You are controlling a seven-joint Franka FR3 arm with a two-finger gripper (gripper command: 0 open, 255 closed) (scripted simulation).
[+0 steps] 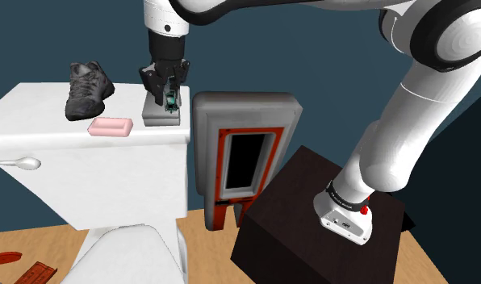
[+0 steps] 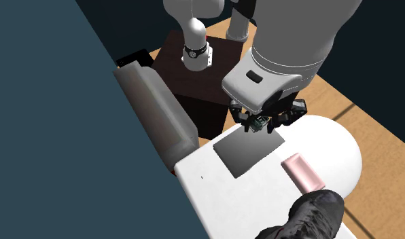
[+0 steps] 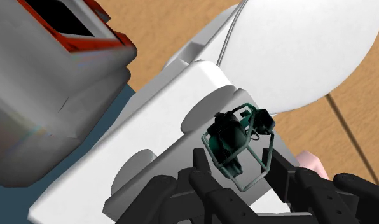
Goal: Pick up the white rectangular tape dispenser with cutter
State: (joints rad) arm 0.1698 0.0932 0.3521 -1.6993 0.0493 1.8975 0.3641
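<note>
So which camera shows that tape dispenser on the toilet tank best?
The wrist view: the tape dispenser is close, its grey body and dark green wire part plain. The shoulder view shows a small grey block under the gripper; the second exterior view shows its flat grey top from above.

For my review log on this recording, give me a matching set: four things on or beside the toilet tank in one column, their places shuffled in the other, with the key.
Things:
1. dark shoe
2. pink bar
3. tape dispenser
4. grey unit with orange-red frame

Places:
A. directly under the gripper
B. on the floor, between the toilet tank and the stand
C. at the back of the tank lid, toward the shoulder view's left
D. at the lid's front edge, between the other two things on it

Pairs: 1-C, 2-D, 3-A, 4-B.
</note>
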